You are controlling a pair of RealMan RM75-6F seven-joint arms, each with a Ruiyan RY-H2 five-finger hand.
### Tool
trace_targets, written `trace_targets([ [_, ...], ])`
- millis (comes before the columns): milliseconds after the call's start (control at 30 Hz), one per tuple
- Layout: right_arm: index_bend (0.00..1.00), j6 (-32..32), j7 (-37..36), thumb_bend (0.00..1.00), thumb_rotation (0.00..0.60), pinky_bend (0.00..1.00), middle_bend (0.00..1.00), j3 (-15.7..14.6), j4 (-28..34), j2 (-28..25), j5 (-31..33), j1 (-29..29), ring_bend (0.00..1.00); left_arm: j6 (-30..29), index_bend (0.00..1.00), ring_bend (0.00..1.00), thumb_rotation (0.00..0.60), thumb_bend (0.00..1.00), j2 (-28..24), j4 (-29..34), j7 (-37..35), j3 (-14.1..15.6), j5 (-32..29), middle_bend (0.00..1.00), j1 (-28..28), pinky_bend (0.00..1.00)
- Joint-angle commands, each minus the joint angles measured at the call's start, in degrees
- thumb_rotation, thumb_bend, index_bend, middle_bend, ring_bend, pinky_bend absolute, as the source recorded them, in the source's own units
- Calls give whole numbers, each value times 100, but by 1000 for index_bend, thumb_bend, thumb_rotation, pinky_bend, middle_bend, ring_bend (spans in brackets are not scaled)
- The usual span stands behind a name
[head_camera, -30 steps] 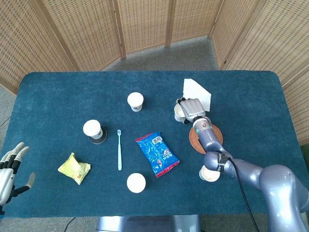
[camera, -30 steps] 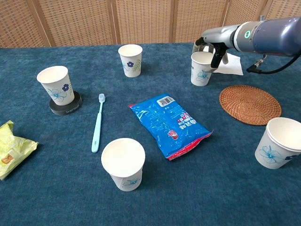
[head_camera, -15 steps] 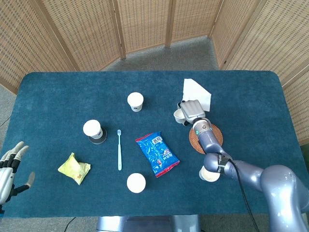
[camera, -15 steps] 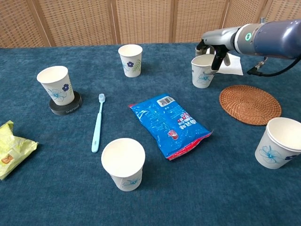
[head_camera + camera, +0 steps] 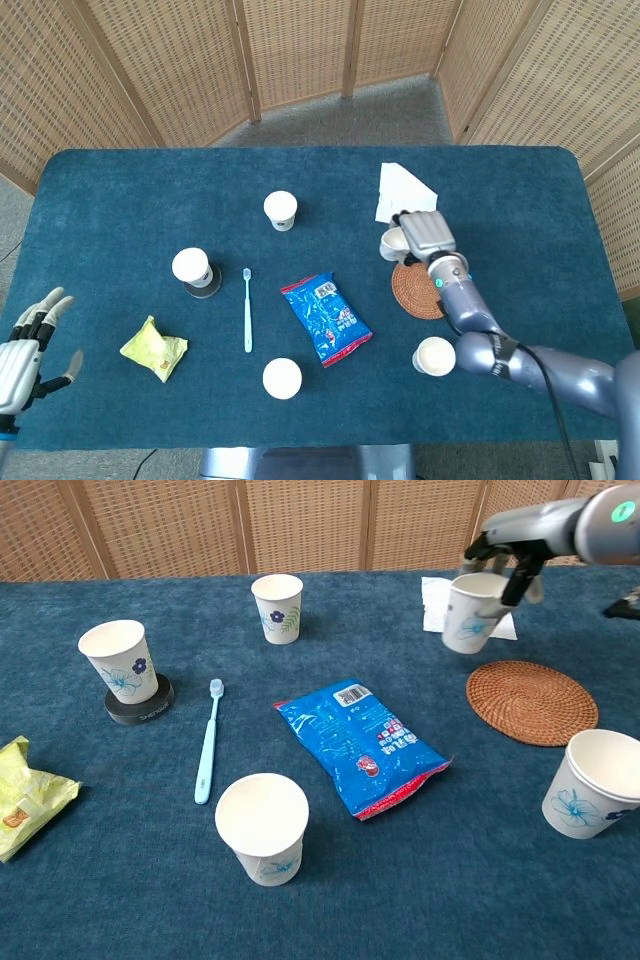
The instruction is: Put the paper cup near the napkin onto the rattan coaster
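My right hand [image 5: 507,552] [image 5: 423,233] grips a white paper cup [image 5: 471,613] [image 5: 393,241] with a blue flower print and holds it tilted in the air. The cup hangs above the table, just up and left of the round rattan coaster [image 5: 531,701] [image 5: 419,288]. The white napkin [image 5: 404,191] [image 5: 436,592] lies behind the cup, partly hidden by it in the chest view. My left hand [image 5: 28,347] stays open at the table's near left corner, holding nothing.
Other paper cups stand about: one [image 5: 596,783] near right of the coaster, one [image 5: 262,827] at the front centre, one [image 5: 278,607] at the back, one [image 5: 118,660] on a black coaster. A blue snack packet [image 5: 362,745], a toothbrush [image 5: 206,741] and a yellow wrapper [image 5: 27,795] lie on the blue cloth.
The right hand has lifted the cup off the table and carried it rightward, toward the coaster. The left hand has barely shifted.
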State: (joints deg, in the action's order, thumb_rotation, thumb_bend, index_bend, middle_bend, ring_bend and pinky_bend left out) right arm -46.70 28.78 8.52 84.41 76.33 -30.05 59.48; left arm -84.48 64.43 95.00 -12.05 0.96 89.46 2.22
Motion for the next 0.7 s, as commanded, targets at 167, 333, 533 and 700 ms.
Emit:
trace_targets([
  [167, 336, -688, 104, 390, 600, 581, 296, -307, 886, -647, -134, -498, 309, 64, 15, 0, 586, 499, 15, -17, -91, 17, 49, 0, 66, 0],
  [333, 336, -798, 76, 390, 600, 569, 294, -456, 1089, -720, -204, -723, 306, 85, 16, 0, 587, 499, 41, 5, -77, 23, 99, 0, 112, 0],
  [533, 336, -628, 32, 391, 600, 568, 290, -591, 955, -566, -235, -865, 290, 97, 15, 0, 584, 498, 47, 27, -71, 52, 147, 0, 141, 0],
  [700, 328, -606, 88, 390, 600, 565, 289, -587, 942, -486, -235, -876, 289, 48, 15, 0, 585, 498, 2, 58, -93, 75, 142, 0, 113, 0],
])
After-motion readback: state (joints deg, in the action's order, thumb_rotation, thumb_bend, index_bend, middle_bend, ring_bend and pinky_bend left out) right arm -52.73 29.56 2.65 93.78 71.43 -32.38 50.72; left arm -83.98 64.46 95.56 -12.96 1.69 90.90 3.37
